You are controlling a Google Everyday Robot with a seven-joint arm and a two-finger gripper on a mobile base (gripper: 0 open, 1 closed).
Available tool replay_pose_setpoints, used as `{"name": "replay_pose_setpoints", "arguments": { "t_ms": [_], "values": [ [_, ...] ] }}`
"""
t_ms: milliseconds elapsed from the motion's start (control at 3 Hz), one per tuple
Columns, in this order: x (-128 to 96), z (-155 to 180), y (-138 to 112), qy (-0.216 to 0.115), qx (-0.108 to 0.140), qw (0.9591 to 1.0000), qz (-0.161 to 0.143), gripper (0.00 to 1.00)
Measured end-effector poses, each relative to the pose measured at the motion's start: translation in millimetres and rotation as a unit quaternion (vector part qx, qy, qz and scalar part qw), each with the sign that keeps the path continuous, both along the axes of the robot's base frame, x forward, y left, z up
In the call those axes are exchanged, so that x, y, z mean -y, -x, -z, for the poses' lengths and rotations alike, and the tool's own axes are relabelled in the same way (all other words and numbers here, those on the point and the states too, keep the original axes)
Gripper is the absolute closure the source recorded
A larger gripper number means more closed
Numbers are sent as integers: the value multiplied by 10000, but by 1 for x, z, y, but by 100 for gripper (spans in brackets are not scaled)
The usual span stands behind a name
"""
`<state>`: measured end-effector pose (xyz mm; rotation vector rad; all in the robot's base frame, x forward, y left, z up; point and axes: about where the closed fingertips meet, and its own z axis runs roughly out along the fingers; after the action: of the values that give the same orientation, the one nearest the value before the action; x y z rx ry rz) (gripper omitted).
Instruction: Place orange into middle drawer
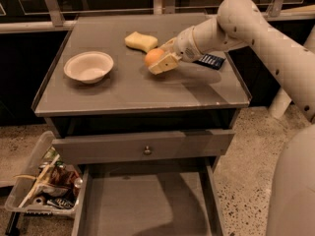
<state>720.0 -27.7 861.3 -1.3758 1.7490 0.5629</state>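
The orange [153,56] sits between the fingers of my gripper [160,56] over the middle of the grey table top [147,90]. The gripper is shut on the orange and holds it just off the surface. The arm reaches in from the right. The middle drawer [145,206] stands pulled out at the bottom, below the table, with its wide flat floor bare. It lies well below and in front of the gripper.
A white bowl [88,66] stands at the table's left. A pale yellow sponge [140,41] lies just behind the orange. A dark packet [210,60] lies under the arm. The upper drawer with a round knob [146,150] is slightly open. A bin of litter [44,186] sits on the floor at left.
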Motion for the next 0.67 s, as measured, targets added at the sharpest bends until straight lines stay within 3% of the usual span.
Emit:
{"name": "replay_pose_setpoints", "arguments": {
  "t_ms": [667],
  "values": [
    [28,-36,49,80,220,9997,-60,100]
  ]
}}
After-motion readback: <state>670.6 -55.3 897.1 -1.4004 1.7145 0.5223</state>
